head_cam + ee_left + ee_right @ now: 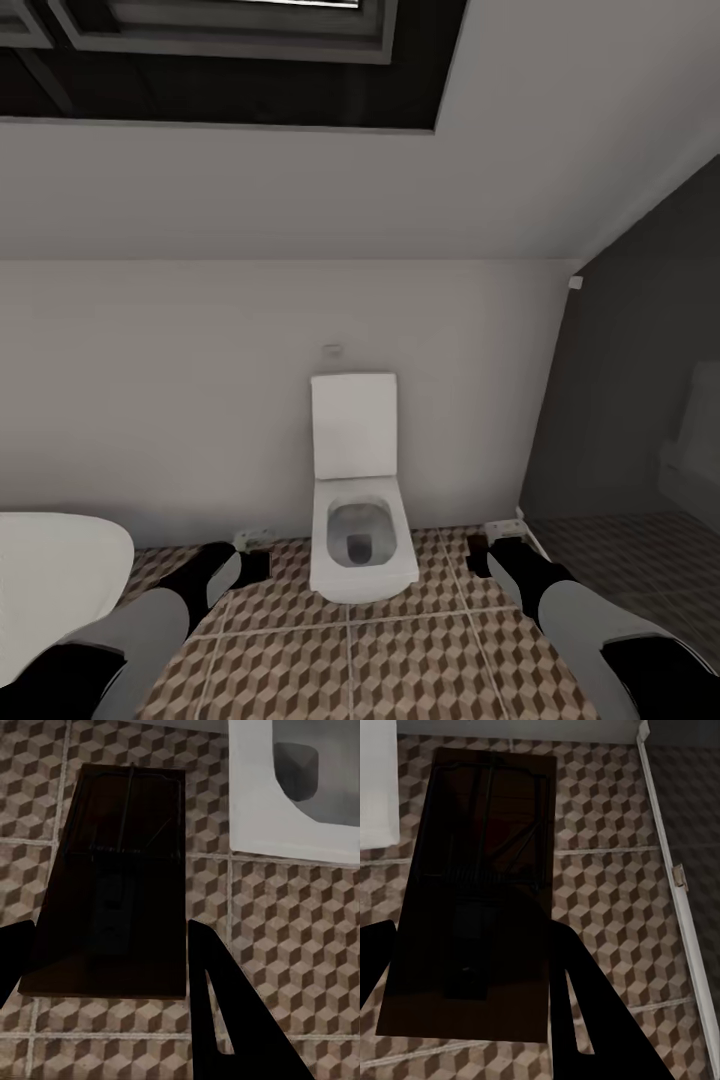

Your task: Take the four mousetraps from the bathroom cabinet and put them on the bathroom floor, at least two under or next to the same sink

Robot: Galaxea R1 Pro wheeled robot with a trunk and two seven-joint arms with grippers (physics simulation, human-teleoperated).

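Each gripper holds one dark-brown mousetrap above the cube-patterned bathroom floor [400, 660]. In the left wrist view a mousetrap [120, 885] with its wire bar lies flat between the black fingers [225, 1012], with my left gripper [112, 967] shut on it. In the right wrist view a second mousetrap [484, 885] sits the same way in my right gripper [472, 982]. In the head view my left gripper [250, 565] hangs left of the toilet and my right gripper [480, 555] hangs to its right, both low over the tiles. The cabinet and the sink are out of view.
A white toilet [360, 540] with its lid up stands against the pale wall straight ahead. The white bathtub rim [50, 570] curves in at the lower left. A dark wall [620, 400] with a white baseboard [675, 877] closes the right side.
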